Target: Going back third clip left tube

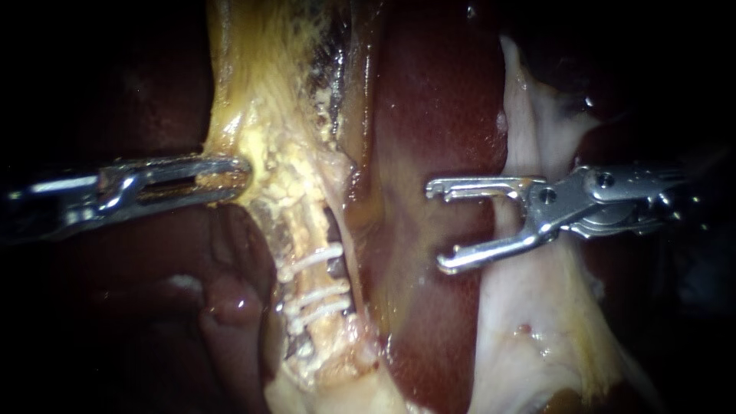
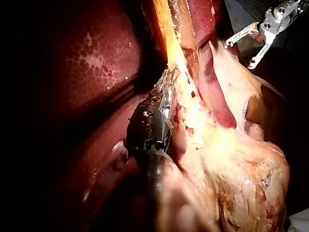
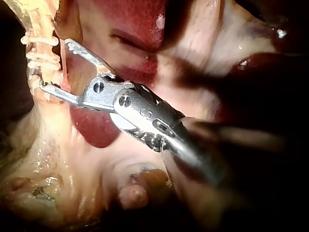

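Note:
The left tube (image 1: 307, 230), yellow and ragged, runs down the middle and carries three white clips (image 1: 316, 291) across its lower part. My right instrument (image 1: 438, 226) stands to the right of the clips with its jaws wide open and empty, over dark red liver (image 1: 437, 100). It is a clear gap away from the tube. In the right wrist view the same open jaws (image 3: 55, 64) point at the clips (image 3: 39, 50). My left instrument (image 1: 234, 175) is shut on yellow fatty tissue (image 1: 268, 146) at the tube's left edge, also seen in the left wrist view (image 2: 166, 89).
Pale whitish tissue (image 1: 537, 307) lies under and behind my right instrument's shaft. A reddish lobe (image 1: 230, 303) sits to the lower left of the clips. My right instrument (image 2: 240, 54) shows far off, open, in the left wrist view.

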{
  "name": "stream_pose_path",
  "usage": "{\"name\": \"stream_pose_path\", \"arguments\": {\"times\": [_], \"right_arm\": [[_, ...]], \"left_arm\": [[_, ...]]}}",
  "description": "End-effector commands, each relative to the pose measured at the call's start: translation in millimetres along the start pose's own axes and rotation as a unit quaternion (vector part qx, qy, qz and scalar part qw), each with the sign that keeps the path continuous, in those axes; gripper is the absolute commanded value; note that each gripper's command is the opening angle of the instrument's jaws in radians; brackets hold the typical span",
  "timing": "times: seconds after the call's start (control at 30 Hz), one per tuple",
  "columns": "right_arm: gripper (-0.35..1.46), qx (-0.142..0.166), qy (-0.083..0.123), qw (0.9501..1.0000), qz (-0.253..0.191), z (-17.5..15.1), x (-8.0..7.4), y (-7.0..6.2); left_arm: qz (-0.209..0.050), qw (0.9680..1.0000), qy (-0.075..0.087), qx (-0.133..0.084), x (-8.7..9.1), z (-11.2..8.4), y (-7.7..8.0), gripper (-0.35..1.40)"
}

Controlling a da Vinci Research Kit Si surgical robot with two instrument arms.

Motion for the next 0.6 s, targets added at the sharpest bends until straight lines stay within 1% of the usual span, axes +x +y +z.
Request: {"name": "stream_pose_path", "arguments": {"times": [0.03,0.1,0.13,0.33,0.47,0.6], "right_arm": [[0.6,0.0,0.0,1.0,0.0,0.0,-0.2,0.1],[0.6,0.0,0.0,1.0,0.0,0.0,-0.1,0.1],[0.6,0.0,0.0,1.0,-0.003,0.0,-0.1,0.0],[0.6,-0.001,0.001,1.0,-0.006,0.1,-0.1,0.0],[0.6,0.0,0.001,1.0,-0.009,0.2,0.0,-0.1],[0.6,0.0,0.001,1.0,-0.009,0.2,0.0,-0.1]], "left_arm": [[0.002,1.0,0.003,0.0,0.1,0.6,0.3,-0.35],[0.0,1.0,0.006,0.0,0.3,1.4,0.7,-0.35],[0.0,1.0,0.007,0.0,0.4,2.1,0.8,-0.35],[0.001,0.9999,0.016,0.003,0.8,5.0,0.4,-0.35],[0.002,0.9998,0.018,0.005,1.0,5.8,0.1,-0.35],[0.002,0.9998,0.02,0.006,1.1,5.7,0.1,-0.35]]}}
